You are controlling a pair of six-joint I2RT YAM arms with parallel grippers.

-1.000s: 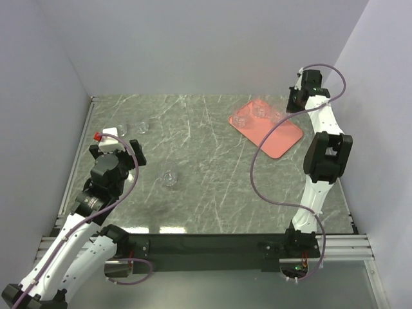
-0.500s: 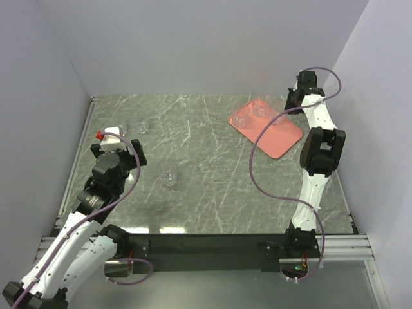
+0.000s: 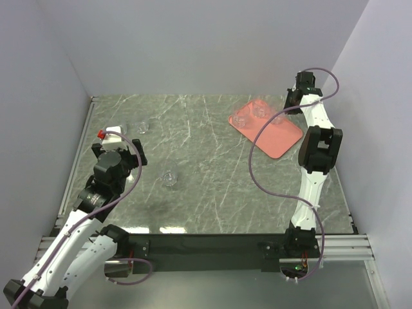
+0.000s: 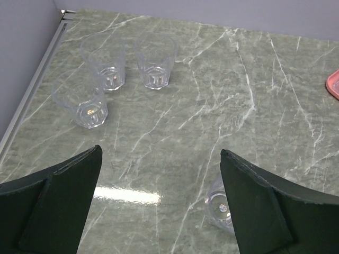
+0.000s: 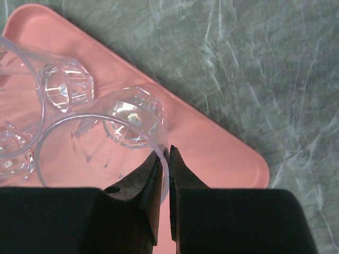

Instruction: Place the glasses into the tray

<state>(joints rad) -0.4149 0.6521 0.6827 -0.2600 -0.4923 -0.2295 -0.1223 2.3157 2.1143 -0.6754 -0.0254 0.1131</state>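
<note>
The salmon-pink tray [image 3: 277, 138] lies at the far right of the table. Two clear glasses [image 3: 240, 119] [image 3: 260, 111] stand on its far end. My right gripper [image 5: 165, 153] is shut on the rim of a third glass [image 5: 130, 119], held over the tray [image 5: 212, 153] beside those two [image 5: 61, 82]. My left gripper [image 4: 159, 206] is open and empty, high over the table at the left. One glass [image 4: 220, 203] stands just inside its right finger. Three more glasses [image 4: 104, 63] [image 4: 155, 62] [image 4: 83, 100] stand ahead of it near the left edge.
A metal rail [image 3: 88, 129] borders the table's left edge, close to the three glasses. Grey walls enclose the left, far and right sides. The lone glass also shows mid-table in the top view [image 3: 169, 177]. A purple cable [image 3: 254, 174] loops from the right arm over the tray.
The right arm has straightened toward the far wall, carrying its glass a little further over the tray. The left arm has barely moved.
</note>
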